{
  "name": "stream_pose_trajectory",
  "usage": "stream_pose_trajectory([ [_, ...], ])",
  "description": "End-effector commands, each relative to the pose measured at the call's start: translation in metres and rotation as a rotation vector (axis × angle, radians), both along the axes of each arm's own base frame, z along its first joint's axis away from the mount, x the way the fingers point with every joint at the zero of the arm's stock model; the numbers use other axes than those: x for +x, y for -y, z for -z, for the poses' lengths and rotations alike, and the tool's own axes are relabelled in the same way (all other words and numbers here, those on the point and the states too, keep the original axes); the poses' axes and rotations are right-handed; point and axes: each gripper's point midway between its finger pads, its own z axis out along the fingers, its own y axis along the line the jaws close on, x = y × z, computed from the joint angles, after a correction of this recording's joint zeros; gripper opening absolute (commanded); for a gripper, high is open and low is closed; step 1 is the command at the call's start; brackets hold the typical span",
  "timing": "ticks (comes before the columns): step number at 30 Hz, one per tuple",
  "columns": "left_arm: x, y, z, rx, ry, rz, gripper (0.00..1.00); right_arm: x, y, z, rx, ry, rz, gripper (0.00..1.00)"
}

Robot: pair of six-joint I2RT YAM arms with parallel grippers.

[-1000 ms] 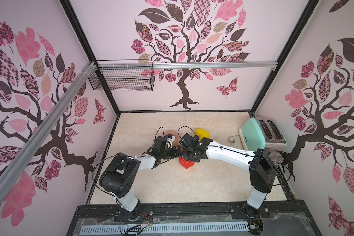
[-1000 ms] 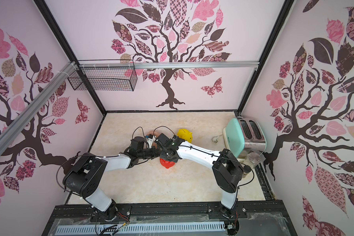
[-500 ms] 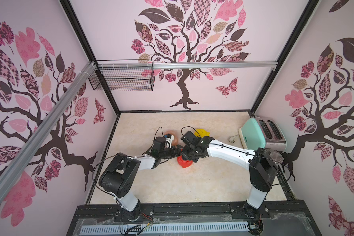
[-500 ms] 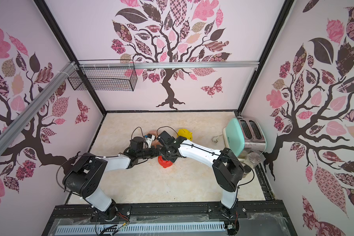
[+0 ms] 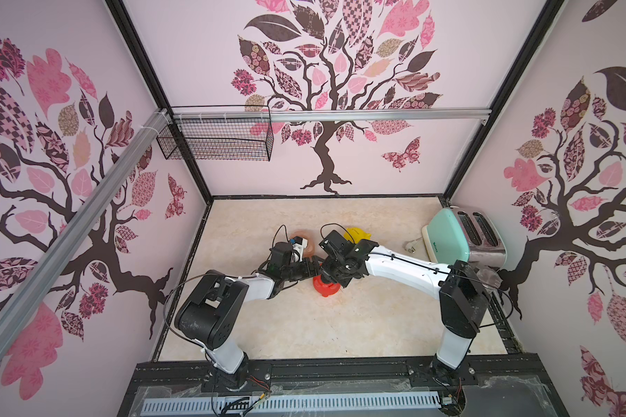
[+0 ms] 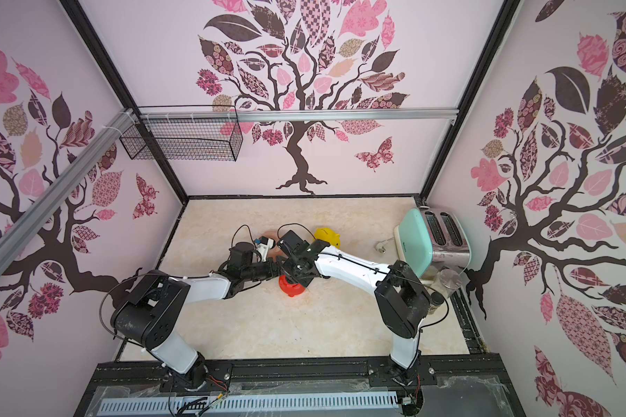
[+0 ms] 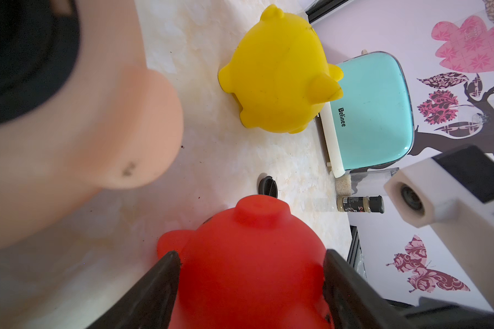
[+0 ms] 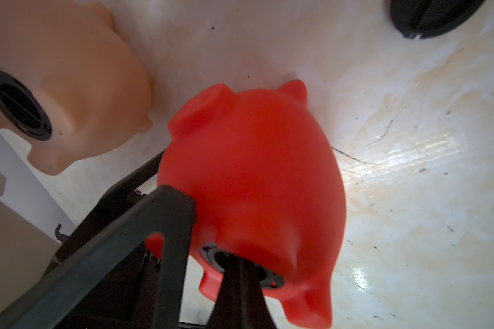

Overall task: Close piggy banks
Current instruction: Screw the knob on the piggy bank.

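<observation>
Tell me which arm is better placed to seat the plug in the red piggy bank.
Right. The right gripper, shut, rests its tip on the black plug in the belly hole of the red piggy bank; the left gripper is busy clamping its sides.

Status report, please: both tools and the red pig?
Left tool clamps red piggy bank. Right tool shut, tip at black plug in its belly. Peach piggy bank near, apart.
</observation>
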Motion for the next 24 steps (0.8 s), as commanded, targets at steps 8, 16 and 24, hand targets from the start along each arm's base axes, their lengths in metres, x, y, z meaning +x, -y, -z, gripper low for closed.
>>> stream_pose_trajectory([
  [8,-0.013,-0.008,0.025,0.052,-0.076,-0.01,0.8,-0.013,0.021,0.034,-0.064,-0.103,0.03,0.0],
  [16,-0.013,-0.008,0.025,0.052,-0.074,-0.011,0.8,-0.014,0.027,0.03,-0.055,-0.102,0.023,0.0],
  [24,-0.014,-0.008,0.024,0.05,-0.072,-0.008,0.8,-0.012,0.022,0.012,-0.036,-0.073,-0.019,0.0],
])
